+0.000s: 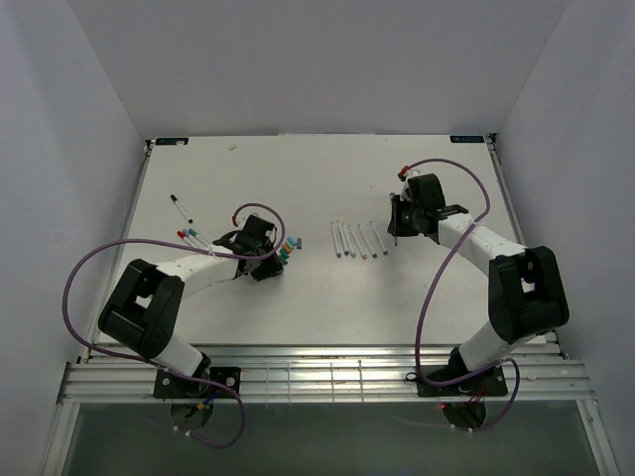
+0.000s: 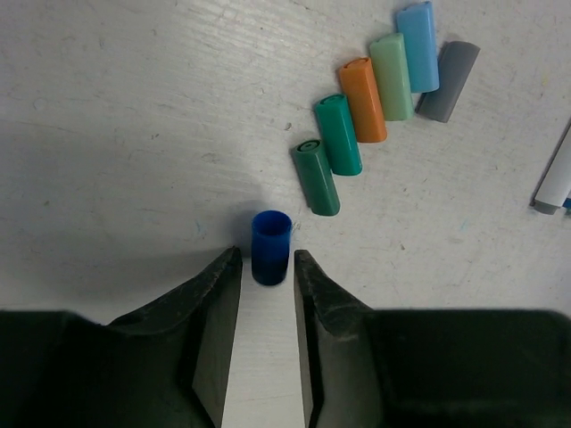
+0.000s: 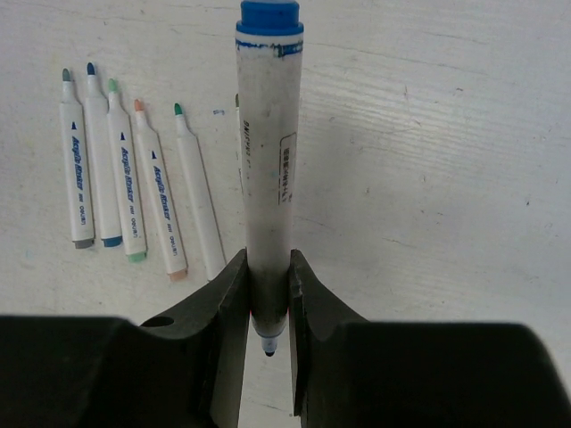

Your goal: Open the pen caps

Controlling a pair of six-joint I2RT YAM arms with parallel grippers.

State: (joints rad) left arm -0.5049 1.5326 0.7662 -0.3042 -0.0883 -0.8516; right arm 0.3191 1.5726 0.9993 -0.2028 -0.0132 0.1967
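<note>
A dark blue pen cap lies on the table between the tips of my left gripper. The jaws stand slightly apart, with a thin gap on each side of the cap. Beyond it, several loose pen caps lie side by side: green, teal, orange, light green, light blue and grey. From above, my left gripper sits just left of that row of caps. My right gripper is shut on a white pen with a blue end, its bare nib showing between the jaws. My right gripper hovers right of several uncapped pens.
Capped pens lie left of the left arm: a black-capped one and a red, blue and teal trio. Another pen's end shows at the right edge of the left wrist view. Purple cables loop over both arms. White walls enclose the table.
</note>
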